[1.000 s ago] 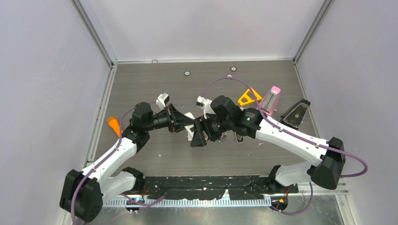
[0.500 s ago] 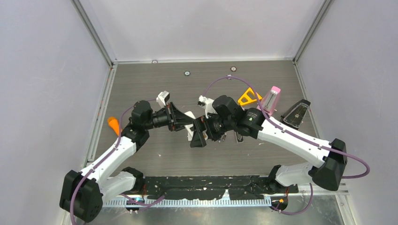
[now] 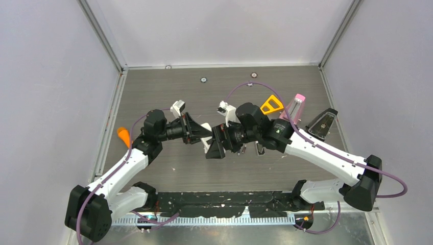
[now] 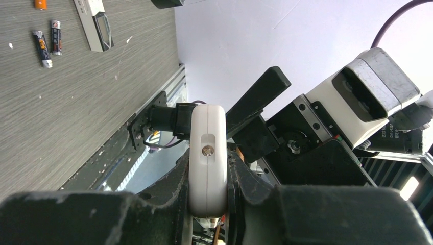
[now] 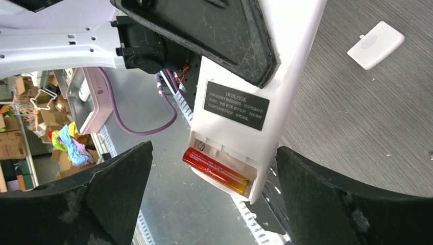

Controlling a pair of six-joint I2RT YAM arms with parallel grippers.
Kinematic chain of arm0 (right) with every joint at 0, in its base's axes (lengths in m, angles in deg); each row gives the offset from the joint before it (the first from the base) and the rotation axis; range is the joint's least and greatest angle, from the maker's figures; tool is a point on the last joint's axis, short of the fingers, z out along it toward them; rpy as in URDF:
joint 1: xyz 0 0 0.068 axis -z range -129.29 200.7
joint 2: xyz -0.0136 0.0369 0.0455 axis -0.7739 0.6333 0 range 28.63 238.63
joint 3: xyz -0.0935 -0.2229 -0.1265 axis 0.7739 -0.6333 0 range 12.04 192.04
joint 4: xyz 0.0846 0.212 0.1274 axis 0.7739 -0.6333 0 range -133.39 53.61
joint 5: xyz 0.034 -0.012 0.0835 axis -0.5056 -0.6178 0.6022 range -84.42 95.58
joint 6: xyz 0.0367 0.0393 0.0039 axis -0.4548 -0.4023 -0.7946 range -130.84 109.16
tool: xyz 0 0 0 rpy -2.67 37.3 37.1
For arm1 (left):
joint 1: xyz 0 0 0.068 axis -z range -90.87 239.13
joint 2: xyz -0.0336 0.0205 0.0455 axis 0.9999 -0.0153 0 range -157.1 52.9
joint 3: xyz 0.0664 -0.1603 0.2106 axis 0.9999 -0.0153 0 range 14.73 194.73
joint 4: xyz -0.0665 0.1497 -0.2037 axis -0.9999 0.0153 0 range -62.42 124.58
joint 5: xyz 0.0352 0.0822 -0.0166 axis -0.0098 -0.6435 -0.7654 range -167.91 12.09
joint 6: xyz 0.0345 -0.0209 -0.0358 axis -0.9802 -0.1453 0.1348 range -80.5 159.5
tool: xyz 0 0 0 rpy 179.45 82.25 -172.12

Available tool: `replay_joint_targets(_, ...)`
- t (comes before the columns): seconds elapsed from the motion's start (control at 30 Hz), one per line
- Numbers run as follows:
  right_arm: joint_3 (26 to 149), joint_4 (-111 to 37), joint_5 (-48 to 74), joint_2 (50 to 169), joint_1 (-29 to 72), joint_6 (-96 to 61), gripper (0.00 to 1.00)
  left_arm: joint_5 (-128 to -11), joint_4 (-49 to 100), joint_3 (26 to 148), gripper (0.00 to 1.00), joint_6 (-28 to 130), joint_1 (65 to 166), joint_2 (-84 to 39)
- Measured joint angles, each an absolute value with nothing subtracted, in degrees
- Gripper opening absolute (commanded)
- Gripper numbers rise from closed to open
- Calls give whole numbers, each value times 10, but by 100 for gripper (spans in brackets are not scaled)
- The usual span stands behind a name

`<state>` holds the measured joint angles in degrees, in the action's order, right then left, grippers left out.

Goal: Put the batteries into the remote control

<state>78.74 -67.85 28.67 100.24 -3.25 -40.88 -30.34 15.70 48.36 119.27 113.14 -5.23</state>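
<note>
I have the white remote (image 4: 208, 138) clenched in the left gripper (image 4: 208, 196), held up off the bench (image 4: 76, 102) with its open back turned toward my right wrist camera. The right gripper (image 5: 213, 153) is released, jaws spread wide and holding nothing, one finger on either side of the remote's free end without touching it. One orange-red battery (image 5: 217, 171) already sits in the compartment, lying across the remote's width at the very end, well clear of where the left gripper holds the body. The second bay (image 5: 217, 147) beside it, on the side toward the black label (image 5: 236, 105), looks empty to me, so I judge the job half done for this remote. What matters next is where the spare cells are: two dark batteries (image 4: 48, 41) lie side by side on the bench, well below and apart from the held remote, their long axes roughly parallel to each other. Since my left arm is busy holding, the right arm is the one free to go down for a cell. Whichever cell I bring back has to arrive with its long axis across the remote, parallel to the seated battery. The white battery cover (image 5: 375, 45) lies loose on the bench, off to one side.
</note>
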Motion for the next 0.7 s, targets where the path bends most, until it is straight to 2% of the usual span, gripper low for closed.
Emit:
replay_joint_targets(0.13,770,-660,295,993,-24,-433,100,-303,159,484,0,1185,1131,-52)
replay_joint_targets(0.27,744,-636,305,984,-9,-462,87,-303,160,484,0,1184,1131,-52)
replay_joint_targets(0.33,731,-624,310,982,-4,-475,85,-303,161,484,0,1183,1131,-52)
replay_joint_targets(0.57,703,-589,328,977,7,-518,87,-303,168,484,0,1173,1131,-49)
replay_joint_targets(0.7,697,-571,333,971,10,-534,85,-303,174,487,0,1164,1131,-47)
